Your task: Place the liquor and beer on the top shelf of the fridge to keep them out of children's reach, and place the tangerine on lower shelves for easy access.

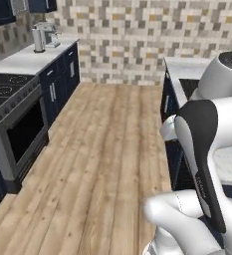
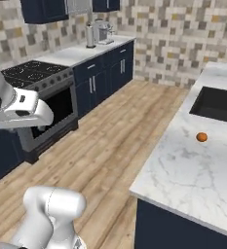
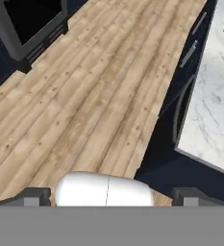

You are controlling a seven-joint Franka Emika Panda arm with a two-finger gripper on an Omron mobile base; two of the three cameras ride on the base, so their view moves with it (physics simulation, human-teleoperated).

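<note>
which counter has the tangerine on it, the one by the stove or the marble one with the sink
The marble counter with the sink: the tangerine sits on it just in front of the sink. The stove-side counter holds a coffee machine instead.

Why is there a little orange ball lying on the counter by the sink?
That is the tangerine, lying loose on the marble counter, a little way from the dark sink. It looks odd because it lies alone on the bare stone, with no bowl under it. Nothing else looks spilled, broken or crooked.

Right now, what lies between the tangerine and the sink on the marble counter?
Nothing: in the right base view, bare marble counter separates the tangerine from the dark sink just beyond it.
</note>
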